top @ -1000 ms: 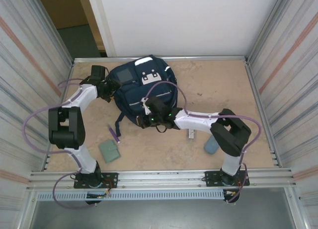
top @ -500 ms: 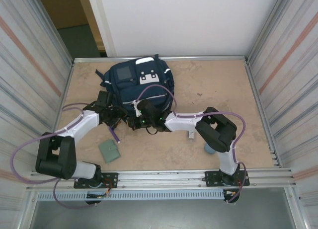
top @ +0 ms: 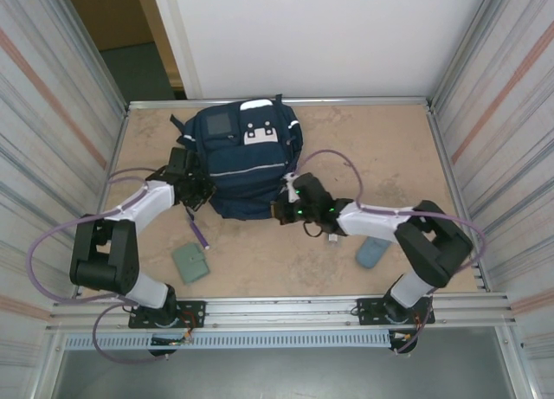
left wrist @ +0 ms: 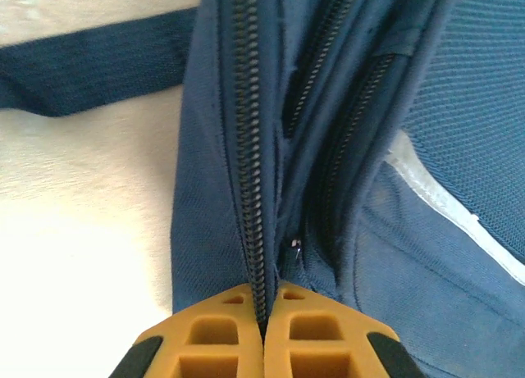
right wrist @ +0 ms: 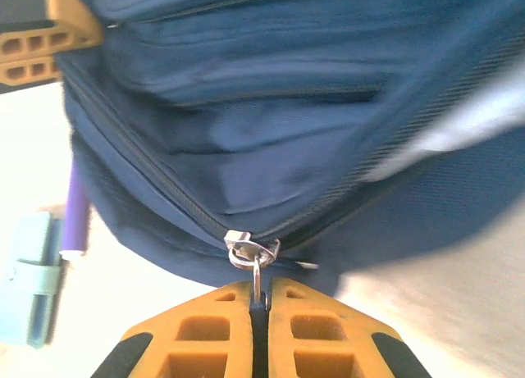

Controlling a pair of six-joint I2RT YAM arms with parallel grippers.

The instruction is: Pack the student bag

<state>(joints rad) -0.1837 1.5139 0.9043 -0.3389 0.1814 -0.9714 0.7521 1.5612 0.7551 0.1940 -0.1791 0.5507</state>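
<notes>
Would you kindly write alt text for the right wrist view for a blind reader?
The right gripper, orange-fingered, is shut on the small metal zip pull of the large navy-blue fabric backpack. To its left, a purple pen and a pale green flat case lie on the table.

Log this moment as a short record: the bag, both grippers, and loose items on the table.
bag: student bag, lying on the table toward its far side
left gripper: shut, pinching a zipper seam on the bag's left side
right gripper: shut on the zipper pull at the bag's near edge
loose items: purple pen, pale green case, grey-blue pouch, all outside the bag
</notes>
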